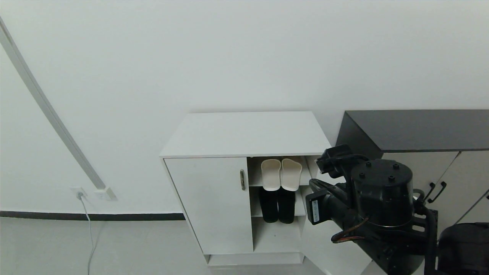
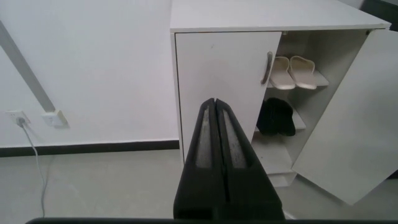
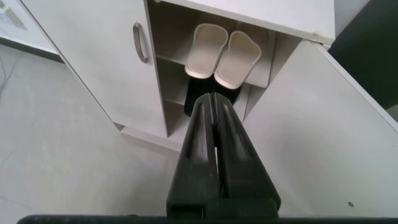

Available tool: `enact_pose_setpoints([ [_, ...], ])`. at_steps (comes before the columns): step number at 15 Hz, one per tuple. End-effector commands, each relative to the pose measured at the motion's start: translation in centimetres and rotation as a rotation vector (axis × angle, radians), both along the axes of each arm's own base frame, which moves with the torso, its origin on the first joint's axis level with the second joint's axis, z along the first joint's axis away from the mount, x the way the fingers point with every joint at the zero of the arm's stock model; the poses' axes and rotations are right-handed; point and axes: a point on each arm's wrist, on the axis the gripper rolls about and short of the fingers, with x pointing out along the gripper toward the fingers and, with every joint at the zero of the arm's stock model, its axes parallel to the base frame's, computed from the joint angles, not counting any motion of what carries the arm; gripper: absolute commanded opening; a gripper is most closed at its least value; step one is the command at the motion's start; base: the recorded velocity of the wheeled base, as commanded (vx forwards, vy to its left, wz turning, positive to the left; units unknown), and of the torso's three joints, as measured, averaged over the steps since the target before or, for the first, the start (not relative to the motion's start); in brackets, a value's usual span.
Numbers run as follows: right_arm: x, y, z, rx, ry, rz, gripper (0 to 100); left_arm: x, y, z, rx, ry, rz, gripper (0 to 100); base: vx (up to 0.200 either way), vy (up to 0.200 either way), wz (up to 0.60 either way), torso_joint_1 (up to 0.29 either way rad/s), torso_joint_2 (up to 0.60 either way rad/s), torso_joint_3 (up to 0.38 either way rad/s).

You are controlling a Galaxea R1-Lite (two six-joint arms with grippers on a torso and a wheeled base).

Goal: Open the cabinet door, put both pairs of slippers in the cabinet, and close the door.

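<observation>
One white cabinet [image 1: 244,133] is standing against the wall, with two doors. The left door [image 1: 208,202] is sitting closed, while the right door [image 2: 348,124] is swinging wide open toward 4 o'clock in the head view.

Two pairs of slippers, four in all, are lying inside the open half. The white pair [image 1: 281,174] is resting side by side on the upper shelf. The black pair [image 1: 278,204] is resting on the shelf directly below, at 6 o'clock of the white pair.

Two claws are showing, both clenched on nothing. The left claw [image 2: 215,102] is hanging with its fingers pressed together, facing the closed door and staying apart from it. The right claw [image 3: 214,99] is hanging before the open half, apart from the slippers.

One dark sideboard [image 1: 416,130] is standing at 3 o'clock of the cabinet. Two wall sockets [image 1: 78,191] are sitting at 9 o'clock, with one cable [image 1: 89,229] trailing down to the floor.
</observation>
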Motion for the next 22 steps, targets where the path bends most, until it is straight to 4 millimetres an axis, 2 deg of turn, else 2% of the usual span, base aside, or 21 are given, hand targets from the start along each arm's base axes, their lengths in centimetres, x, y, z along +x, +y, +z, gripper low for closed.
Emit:
enact_pose_setpoints([
  [1,-0.06,-0.04,0.11,0.005,-0.006,0.001,0,0.0,0.0,0.0,-0.002,0.0,0.0,0,0.0,0.0,0.0,0.0,0.0,0.0],
  [7,-0.04,-0.01,-0.04,0.002,-0.01,0.004,0,0.0,0.0,0.0,-0.002,0.0,0.0,0,0.0,0.0,0.0,0.0,0.0,0.0],
  [13,0.03,-0.06,-0.02,0.003,-0.011,0.003,0,0.0,0.0,0.0,-0.003,0.0,0.001,0,0.0,0.0,-0.6,0.004,0.0,0.0],
  [22,0.16,-0.05,-0.38,-0.005,-0.004,0.0,0,0.0,0.0,0.0,-0.003,0.0,0.0,0,0.0,0.0,0.0,0.0,0.0,0.0],
])
